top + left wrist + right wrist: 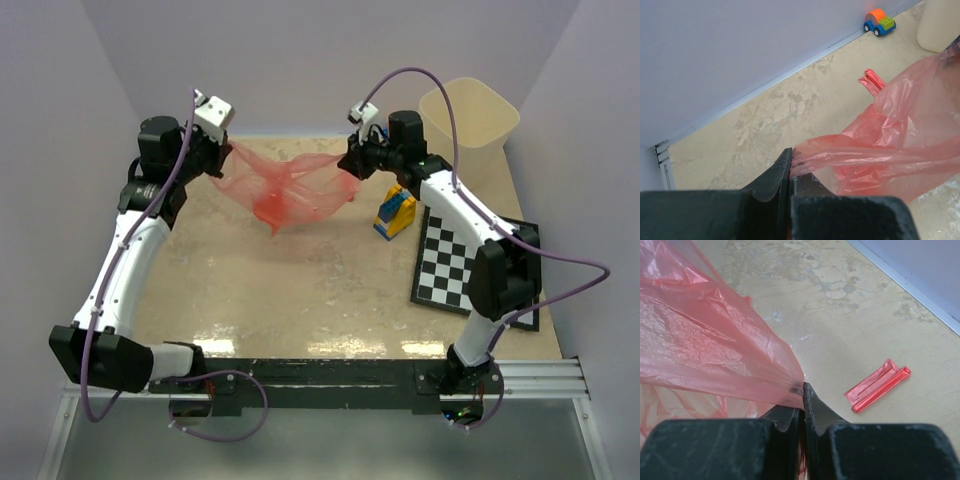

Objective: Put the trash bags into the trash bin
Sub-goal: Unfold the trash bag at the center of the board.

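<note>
Trash bag (290,190), the crinkly translucent red plastic sack, hangs stretched out left of the cream-beige plastic trash bin (480,130). The left gripper (792,160) and right gripper (802,392) each pinch a corner tight. Looks like mid-carry to me. Next it needs swinging over the bin's mouth, then letting go.

Robotics lab test cell. Evidence: plain pale walls (300,60) enclose a marble-pattern tabletop (300,290) on 3 sides. The left arm (120,260) and right arm (470,215) are bolted to a black rail (330,375) at 6 o'clock. A checkerboard (445,265) of the camera-calibration kind lies at 3 o'clock.
</note>
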Motion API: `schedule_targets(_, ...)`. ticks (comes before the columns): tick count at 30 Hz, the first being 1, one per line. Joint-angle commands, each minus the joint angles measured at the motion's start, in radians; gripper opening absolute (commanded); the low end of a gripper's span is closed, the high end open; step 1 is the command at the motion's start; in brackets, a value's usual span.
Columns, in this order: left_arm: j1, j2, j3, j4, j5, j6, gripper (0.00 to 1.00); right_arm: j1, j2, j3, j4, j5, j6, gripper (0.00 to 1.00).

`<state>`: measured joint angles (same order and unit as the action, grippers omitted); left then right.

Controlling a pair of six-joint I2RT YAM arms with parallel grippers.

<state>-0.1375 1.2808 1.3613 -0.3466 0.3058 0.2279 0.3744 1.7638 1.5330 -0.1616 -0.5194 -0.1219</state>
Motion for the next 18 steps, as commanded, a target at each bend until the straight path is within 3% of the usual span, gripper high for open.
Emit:
schedule_targets(1,0.004,0.067,0.077,-0.012,-0.053,-0.073,0.00,0.003,0.000,0.140,-0.054,-0.039,-0.039,0.04)
schedule_targets(4,0.004,0.133,0.142,-0.029,0.007,-0.113,0.00,0.003,0.092,0.339,-0.145,-0.111,-0.074,0.00)
schedule_targets(6,0.004,0.193,0.261,-0.009,0.010,-0.133,0.00,0.003,0.153,0.477,-0.164,-0.116,-0.044,0.00)
schedule_targets(10,0.004,0.357,0.540,0.024,-0.120,-0.165,0.00,0.001,0.276,0.732,-0.116,0.072,0.000,0.00)
schedule_targets(13,0.004,0.458,0.740,0.095,-0.210,-0.191,0.00,-0.005,0.243,0.730,0.192,0.224,0.079,0.00)
schedule_targets(18,-0.001,0.473,0.910,0.396,-0.125,-0.292,0.00,0.033,0.155,0.763,0.632,0.363,0.174,0.03)
